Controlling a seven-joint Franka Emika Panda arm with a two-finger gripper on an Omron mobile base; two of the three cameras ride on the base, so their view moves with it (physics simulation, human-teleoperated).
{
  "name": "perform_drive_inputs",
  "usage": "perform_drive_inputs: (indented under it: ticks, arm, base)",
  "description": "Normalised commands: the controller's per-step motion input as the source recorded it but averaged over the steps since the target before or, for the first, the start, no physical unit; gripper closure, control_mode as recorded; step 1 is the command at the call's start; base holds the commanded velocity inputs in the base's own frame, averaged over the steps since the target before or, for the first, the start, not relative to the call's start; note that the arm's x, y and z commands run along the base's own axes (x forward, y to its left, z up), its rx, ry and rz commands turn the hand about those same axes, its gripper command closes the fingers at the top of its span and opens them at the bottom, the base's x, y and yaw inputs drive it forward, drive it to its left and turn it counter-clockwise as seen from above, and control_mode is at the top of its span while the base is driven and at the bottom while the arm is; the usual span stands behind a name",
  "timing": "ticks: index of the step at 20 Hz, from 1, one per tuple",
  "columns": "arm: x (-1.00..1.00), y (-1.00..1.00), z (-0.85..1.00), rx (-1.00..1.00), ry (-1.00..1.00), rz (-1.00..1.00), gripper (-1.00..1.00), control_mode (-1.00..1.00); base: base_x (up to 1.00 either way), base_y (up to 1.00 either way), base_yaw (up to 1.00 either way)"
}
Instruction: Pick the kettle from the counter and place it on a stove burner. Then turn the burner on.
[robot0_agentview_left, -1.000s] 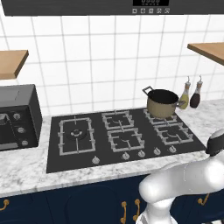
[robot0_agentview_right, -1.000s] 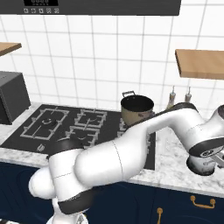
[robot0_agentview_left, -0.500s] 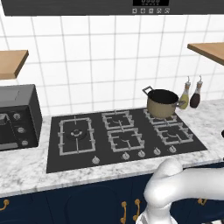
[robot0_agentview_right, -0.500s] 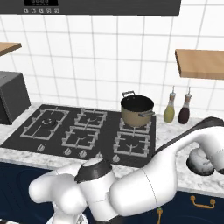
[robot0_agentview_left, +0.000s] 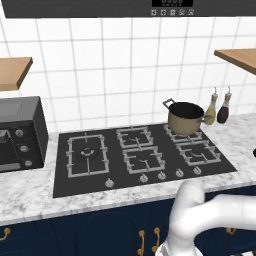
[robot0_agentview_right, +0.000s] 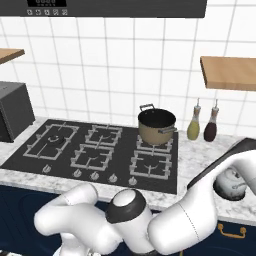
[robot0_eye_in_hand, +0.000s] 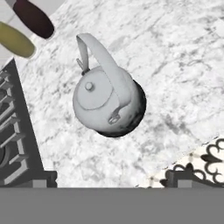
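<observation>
The silver kettle (robot0_eye_in_hand: 105, 105) stands upright on the marbled counter (robot0_eye_in_hand: 175, 65), its arched handle (robot0_eye_in_hand: 103, 57) up. It lies ahead of my gripper (robot0_eye_in_hand: 111, 184), whose fingertips (robot0_eye_in_hand: 39, 183) sit wide apart at the bottom of the hand view. The gripper is open, holds nothing, and hangs above the kettle without touching it. From the right base camera the kettle (robot0_agentview_right: 231, 183) peeks out under the arm's far end, right of the cooktop. The large square burner (robot0_agentview_left: 88, 154) (robot0_agentview_right: 52, 141) is at the cooktop's left end.
A brass-coloured pot (robot0_agentview_left: 185, 117) (robot0_agentview_right: 156, 126) stands on the back right burner. Two bottles (robot0_agentview_right: 202, 125) (robot0_eye_in_hand: 26, 28) stand against the wall beyond the kettle. The counter's front edge (robot0_eye_in_hand: 192, 151) runs close to the kettle. A black oven (robot0_agentview_left: 17, 132) sits left of the cooktop.
The arm has swung right and dropped lower, out over the counter beside the cooktop. Kettle, pot and bottles have not moved.
</observation>
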Motion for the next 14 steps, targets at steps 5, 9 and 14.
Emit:
perform_drive_inputs:
  ticks: [5, 9, 14]
  arm:
    - [0.42, -0.3, -0.37, 0.0, 0.0, 0.12, -1.0, -1.0]
    - [0.51, -0.24, -0.36, 0.0, -0.02, 0.16, -1.0, -1.0]
    - [0.55, -0.35, -0.28, 0.0, -0.01, 0.12, -1.0, -1.0]
  base:
    - [0.0, 0.0, 0.0]
    - [0.0, 0.0, 0.0]
    - [0.0, 0.0, 0.0]
